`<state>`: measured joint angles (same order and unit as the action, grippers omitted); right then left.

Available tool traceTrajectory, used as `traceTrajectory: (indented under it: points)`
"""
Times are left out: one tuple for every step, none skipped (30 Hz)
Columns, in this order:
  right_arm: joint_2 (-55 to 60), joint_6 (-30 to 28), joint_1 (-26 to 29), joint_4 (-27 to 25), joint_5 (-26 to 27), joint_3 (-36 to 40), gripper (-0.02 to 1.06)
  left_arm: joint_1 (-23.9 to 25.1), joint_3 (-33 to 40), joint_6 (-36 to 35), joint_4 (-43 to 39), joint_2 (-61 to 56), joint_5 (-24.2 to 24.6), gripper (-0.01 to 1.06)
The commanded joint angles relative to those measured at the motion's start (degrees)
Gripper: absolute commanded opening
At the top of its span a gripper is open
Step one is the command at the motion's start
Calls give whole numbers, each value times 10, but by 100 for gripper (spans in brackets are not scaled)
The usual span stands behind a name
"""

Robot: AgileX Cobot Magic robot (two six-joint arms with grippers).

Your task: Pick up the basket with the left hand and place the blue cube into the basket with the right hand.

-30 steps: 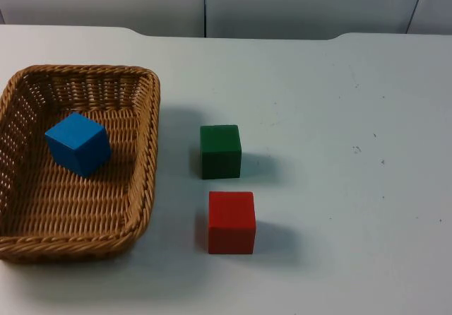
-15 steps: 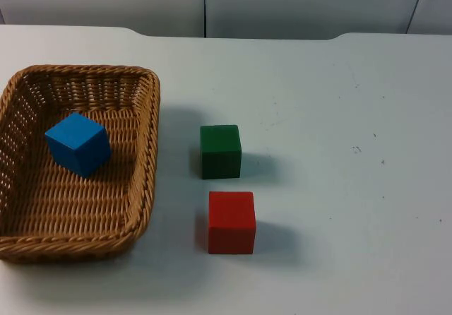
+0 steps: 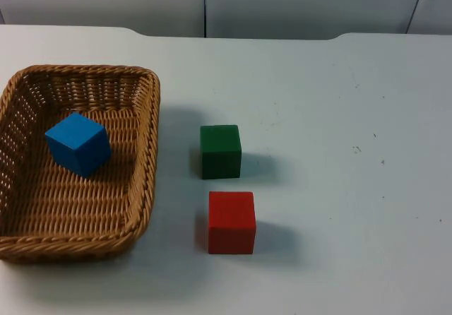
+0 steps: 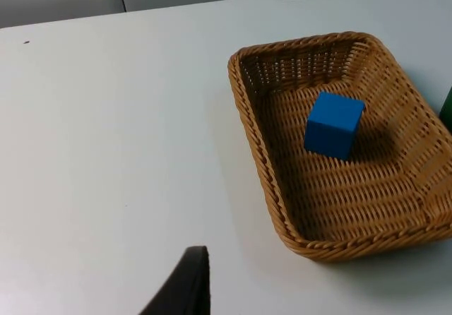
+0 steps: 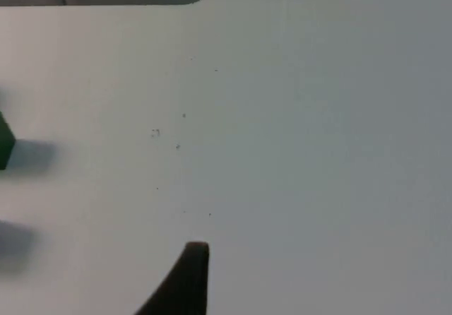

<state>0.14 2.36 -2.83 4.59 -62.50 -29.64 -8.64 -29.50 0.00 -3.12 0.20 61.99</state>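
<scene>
A brown wicker basket (image 3: 147,145) stands on the white table at the left in the top view. A blue cube (image 3: 78,143) lies inside it, turned at an angle on the woven floor. The left wrist view has the same basket (image 4: 256,142) and blue cube (image 4: 334,124). My left gripper (image 4: 185,287) is over bare table beside the basket, well apart from its rim. My right gripper (image 5: 186,280) is over bare table on the right side, far from the basket. Both arms wait, holding nothing that I can see.
A green cube (image 3: 220,151) stands on the table just right of the basket, and a red cube (image 3: 232,222) sits in front of it. The green cube's edge (image 5: 6,142) shows in the right wrist view. A grey partition wall (image 3: 282,4) ends the table.
</scene>
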Motion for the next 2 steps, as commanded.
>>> traceTrajectory:
  points:
    - [-1,-3,19,-2,7,6,105,-2,1,-5,0,-2,-2,105]
    - [-1,-3,26,-2,7,6,105,-2,1,-5,0,-2,-2,105]
